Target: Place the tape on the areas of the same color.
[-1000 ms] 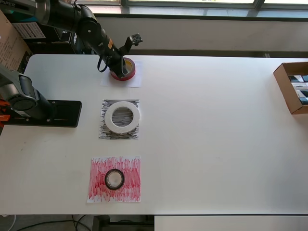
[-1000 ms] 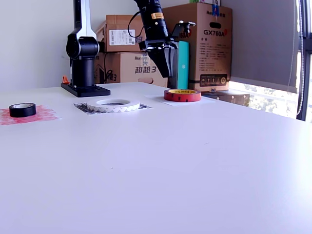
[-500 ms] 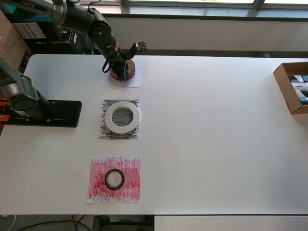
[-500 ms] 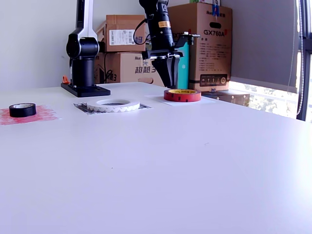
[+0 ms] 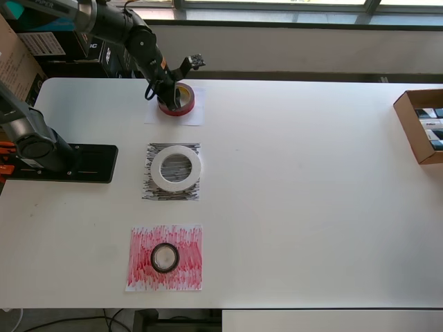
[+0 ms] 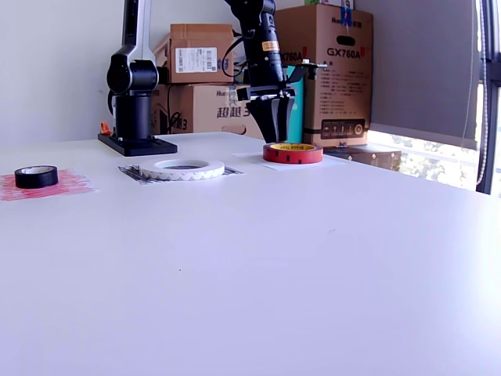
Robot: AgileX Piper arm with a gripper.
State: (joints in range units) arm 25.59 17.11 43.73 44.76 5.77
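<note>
Setting: white surface lying under a window, cardboard boxes standing behind.
Hand: reaching down at the red roll; grip unclear.
Red roll: sitting mismatched on the white sheet, needing moving.

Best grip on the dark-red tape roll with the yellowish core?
The dark-red tape roll with yellowish core lies flat on the plain white sheet, hole up. Come from above: one finger in the core, one outside, pinching the wall. The hand already hangs over it.
</note>
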